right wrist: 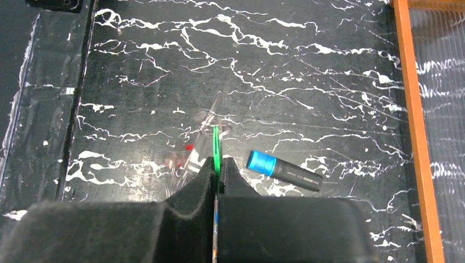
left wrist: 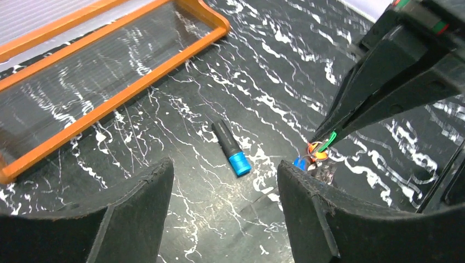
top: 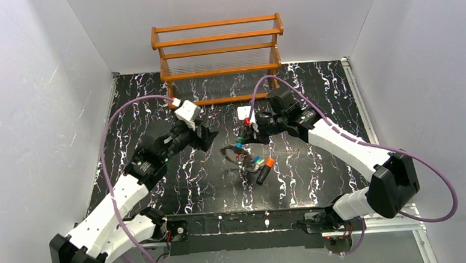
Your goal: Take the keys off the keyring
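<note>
The black table (top: 179,182) has white walls (top: 29,88) on three sides. There is bare room at the left and right of the frame. One wooden rack (top: 217,51) stands at the top edge. The left gripper (top: 210,136) is spread wide and holds nothing. In the middle, the right gripper (top: 243,142) is squeezed tight on one green key (right wrist: 216,145). Two markers lie near it, one blue-capped marker (left wrist: 231,148) and one orange-capped marker (top: 264,171). One blue key (left wrist: 299,162) sits just beside the green one. The keyring (top: 230,153) is hard to see.

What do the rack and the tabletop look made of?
Rack: orange-brown rails, matte, probably wood; shelves look like clear ribbed plastic, by their fine parallel lines.
Tabletop: black with white veins, marble-look, possibly a printed sheet, with slight sheen.
</note>
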